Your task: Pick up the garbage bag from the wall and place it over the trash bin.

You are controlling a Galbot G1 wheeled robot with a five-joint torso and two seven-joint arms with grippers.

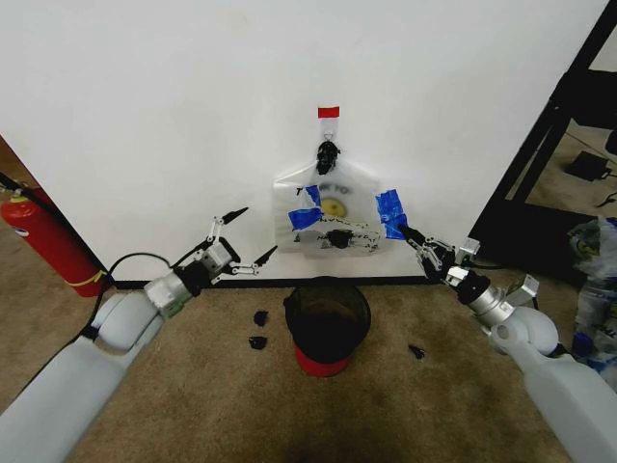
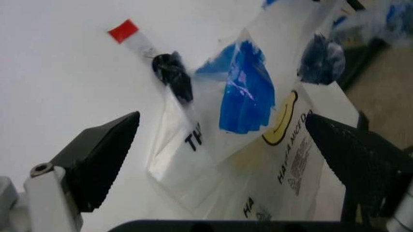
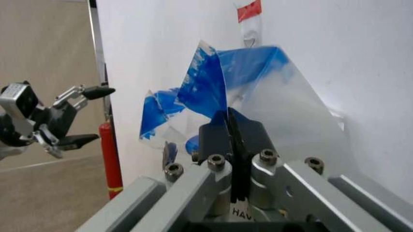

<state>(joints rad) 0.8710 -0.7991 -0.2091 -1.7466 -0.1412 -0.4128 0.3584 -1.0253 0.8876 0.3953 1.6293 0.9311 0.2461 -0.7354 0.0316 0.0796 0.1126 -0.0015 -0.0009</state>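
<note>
Garbage bag (image 1: 333, 217) hangs on the wall (image 1: 145, 116) hook above trash bin (image 1: 328, 323): light, floppy, slippery film. Right gripper (image 1: 413, 234) clamped on its blue-patched handle; left gripper (image 1: 246, 236) spread apart beside the bag's other blue handle, the next hold.

Light is even and bright on the wall (image 1: 145, 106), which nearly washes out — shadows stay faint. The head view bows at its edges, and the left wrist view is soft — its near fingers (image 2: 103, 154) blur.

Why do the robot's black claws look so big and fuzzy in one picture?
In the left wrist view the left gripper sits right by the lens, so its open fingers loom large and soft, and the garbage bag beyond looks hazy too. In the head view that gripper looks small and sharper.
</note>
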